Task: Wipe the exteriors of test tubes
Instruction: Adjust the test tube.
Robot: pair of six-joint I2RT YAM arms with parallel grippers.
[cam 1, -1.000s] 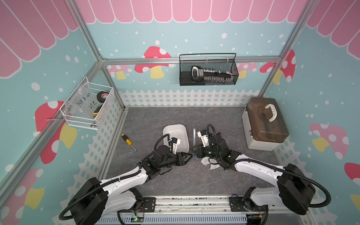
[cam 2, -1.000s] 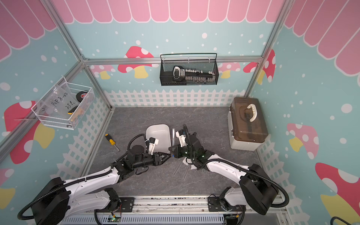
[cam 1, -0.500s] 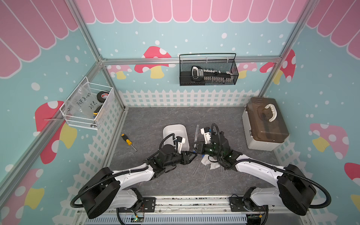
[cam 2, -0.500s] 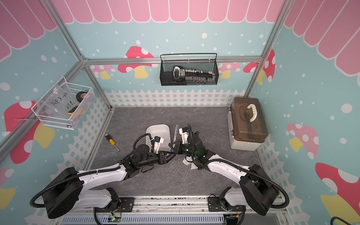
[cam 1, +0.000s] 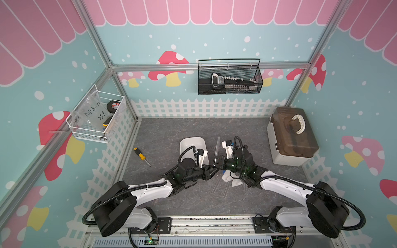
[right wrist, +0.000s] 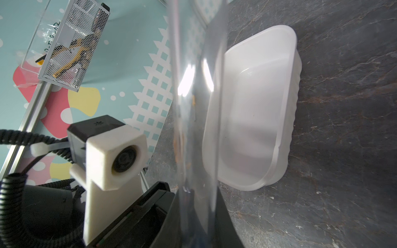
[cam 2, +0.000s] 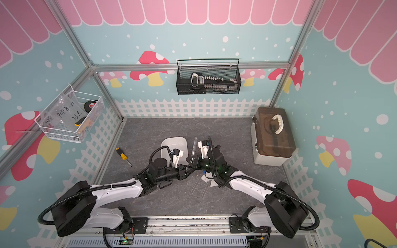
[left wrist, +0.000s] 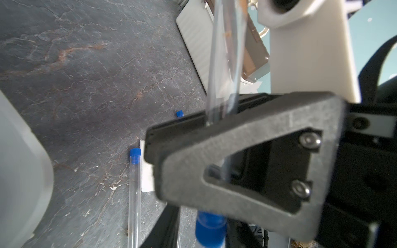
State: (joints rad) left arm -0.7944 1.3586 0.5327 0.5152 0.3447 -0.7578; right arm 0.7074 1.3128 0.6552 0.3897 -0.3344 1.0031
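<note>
Right gripper (cam 1: 217, 161), mid-frame, is clamped near the capped end of a clear test tube (cam 1: 217, 148), holding it steeply tilted above the table (cam 1: 171, 128), evidently to expose its wall for wiping; left gripper (cam 1: 212, 169) adjoins, closure indeterminate; remaining tubes (cam 1: 216, 185) and white wipe (cam 1: 228, 178) lie lower in frame.
</note>
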